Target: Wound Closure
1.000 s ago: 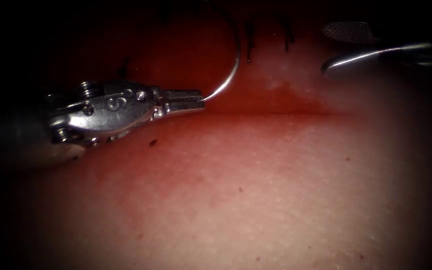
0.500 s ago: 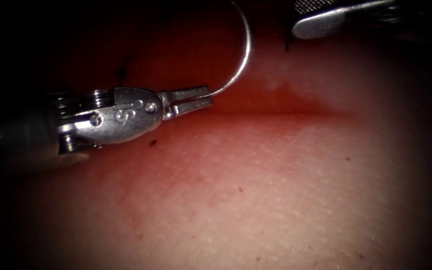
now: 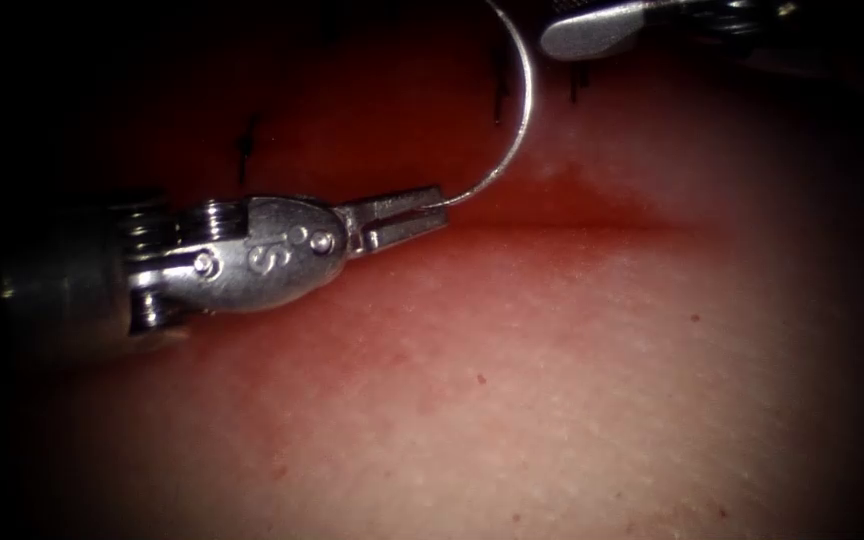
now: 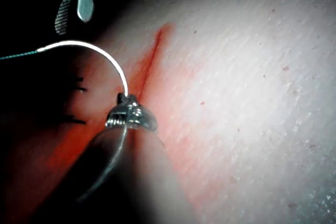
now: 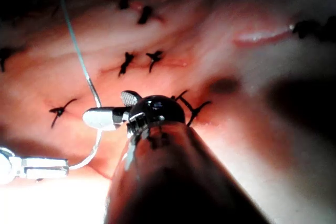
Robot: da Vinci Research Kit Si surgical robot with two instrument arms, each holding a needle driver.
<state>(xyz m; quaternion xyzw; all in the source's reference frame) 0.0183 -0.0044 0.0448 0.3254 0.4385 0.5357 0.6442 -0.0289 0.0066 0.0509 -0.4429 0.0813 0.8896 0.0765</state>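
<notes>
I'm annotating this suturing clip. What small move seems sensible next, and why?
Probably bring the right tool, jaws open, to the needle. The left tool grips the needle at one end; its curve arcs free above the tissue, thread trailing from the far end.

The left end effector (image 3: 422,207) lay nearly level, pointing toward the picture's right, its jaws clamped together. The right end effector (image 3: 577,25) reached in from above right, jaws parted.

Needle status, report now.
Left tool shut on needle at one end, clear of tissue. Right tool open, empty, beside needle's far end.
</notes>
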